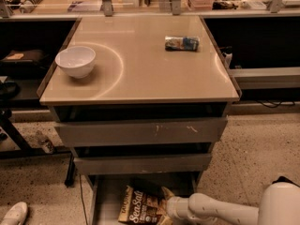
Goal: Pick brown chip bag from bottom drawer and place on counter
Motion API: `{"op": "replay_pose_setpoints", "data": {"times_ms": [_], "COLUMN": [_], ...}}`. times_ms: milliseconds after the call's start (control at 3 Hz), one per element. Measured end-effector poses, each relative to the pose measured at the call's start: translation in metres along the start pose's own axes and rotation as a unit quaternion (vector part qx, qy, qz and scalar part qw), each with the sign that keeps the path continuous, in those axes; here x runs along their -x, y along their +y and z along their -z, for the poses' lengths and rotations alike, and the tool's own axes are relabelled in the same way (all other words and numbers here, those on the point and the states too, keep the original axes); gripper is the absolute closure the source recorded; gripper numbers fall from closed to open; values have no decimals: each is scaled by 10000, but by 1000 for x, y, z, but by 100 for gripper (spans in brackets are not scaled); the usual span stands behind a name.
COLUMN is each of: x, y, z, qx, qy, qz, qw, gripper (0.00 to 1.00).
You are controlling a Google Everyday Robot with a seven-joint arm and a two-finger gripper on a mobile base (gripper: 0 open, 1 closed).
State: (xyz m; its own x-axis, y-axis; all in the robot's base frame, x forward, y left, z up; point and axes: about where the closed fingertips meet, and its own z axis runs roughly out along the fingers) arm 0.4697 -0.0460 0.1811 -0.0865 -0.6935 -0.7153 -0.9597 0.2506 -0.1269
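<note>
The brown chip bag (140, 207) lies flat in the open bottom drawer (108, 196) at the lower middle of the camera view, its "Sea Salt" script facing up. My white arm reaches in from the lower right. My gripper (165, 205) is at the bag's right edge, low in the drawer. The beige counter (145, 74) tops the grey drawer unit above.
A white bowl (75, 61) sits on the counter's left side. A small blue-and-white packet (182, 43) lies at its back right. Two taller grey drawer fronts (140, 131) overhang the bottom drawer. A white shoe (14, 213) is at the lower left on the speckled floor.
</note>
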Motion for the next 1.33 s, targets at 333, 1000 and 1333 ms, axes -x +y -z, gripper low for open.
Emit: {"op": "replay_pose_setpoints", "data": {"times_ms": [333,1000,1333], "x": [1,-3,-3], "y": [-6,-6,-6], "z": [-23,-45,-45], "qx": [23,299,299], "qy": [-33,-94,-94], "qz": [115,196,196], "qw": [9999,9993,9993], "gripper": [0,19,42]}}
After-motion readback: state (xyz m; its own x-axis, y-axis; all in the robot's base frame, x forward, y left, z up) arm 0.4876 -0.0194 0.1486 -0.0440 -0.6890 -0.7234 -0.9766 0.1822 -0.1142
